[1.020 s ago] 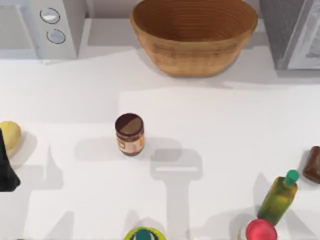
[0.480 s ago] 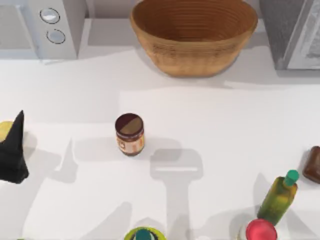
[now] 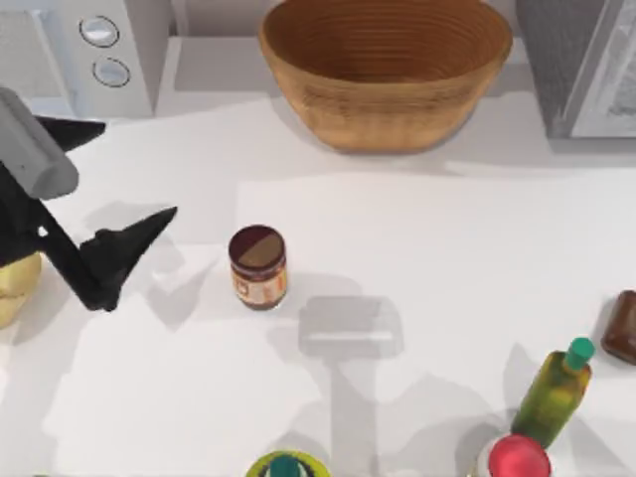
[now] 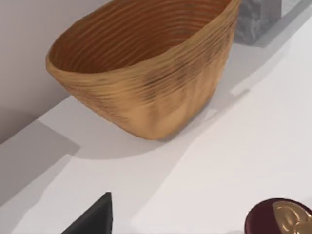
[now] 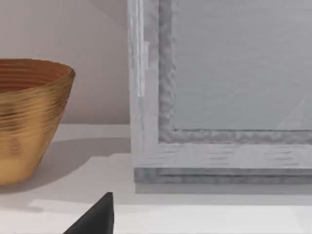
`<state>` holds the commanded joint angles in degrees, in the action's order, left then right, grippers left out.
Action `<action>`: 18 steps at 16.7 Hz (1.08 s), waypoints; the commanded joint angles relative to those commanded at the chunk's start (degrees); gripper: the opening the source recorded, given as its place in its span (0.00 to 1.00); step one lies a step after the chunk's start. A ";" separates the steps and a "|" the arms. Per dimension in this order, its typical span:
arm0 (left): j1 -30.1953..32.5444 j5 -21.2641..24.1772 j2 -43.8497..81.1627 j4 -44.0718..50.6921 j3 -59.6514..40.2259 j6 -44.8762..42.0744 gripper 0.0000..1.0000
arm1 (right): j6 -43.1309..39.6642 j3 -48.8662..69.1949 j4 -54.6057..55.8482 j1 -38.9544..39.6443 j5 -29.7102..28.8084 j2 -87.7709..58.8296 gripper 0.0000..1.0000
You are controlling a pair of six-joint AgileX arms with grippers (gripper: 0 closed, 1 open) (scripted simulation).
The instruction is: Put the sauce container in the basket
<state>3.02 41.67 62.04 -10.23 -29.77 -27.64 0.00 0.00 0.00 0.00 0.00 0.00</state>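
Left gripper (image 3: pixel 124 179) over the worktop's left side, fingers spread wide, nothing between them. Sauce container (image 3: pixel 258 266) upright near the worktop's middle, just right of the gripper, apart from it; open surface lies between. Its maroon lid (image 4: pixel 279 217) shows in the left wrist view. Basket (image 3: pixel 386 75) at the back edge, centre, well apart from the jar. Yellow fruit (image 3: pixel 15 288) at the left edge under the arm. Yellow-green bottle (image 3: pixel 555 392) and red-lidded container (image 3: pixel 517 459) near the front right corner. Right arm's finger state: cannot tell.
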 joint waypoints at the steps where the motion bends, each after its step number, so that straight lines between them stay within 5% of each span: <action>1: 0.02 3.79 6.45 -0.42 -2.25 -2.95 1.00 | 0.00 0.00 0.00 0.00 0.00 0.00 1.00; 6: -0.79 21.13 36.36 -1.47 -11.98 -17.93 1.00 | 0.00 0.00 0.00 0.00 0.00 0.00 1.00; 10: -1.92 30.84 52.73 -1.50 -17.02 -27.70 1.00 | 0.00 0.00 0.00 0.00 0.00 0.00 1.00; 18: -2.63 35.22 59.47 -1.36 -19.24 -32.63 1.00 | 0.00 0.00 0.00 0.00 0.00 0.00 1.00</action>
<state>0.38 76.89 121.51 -11.60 -49.01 -60.27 0.00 0.00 0.00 0.00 0.00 0.00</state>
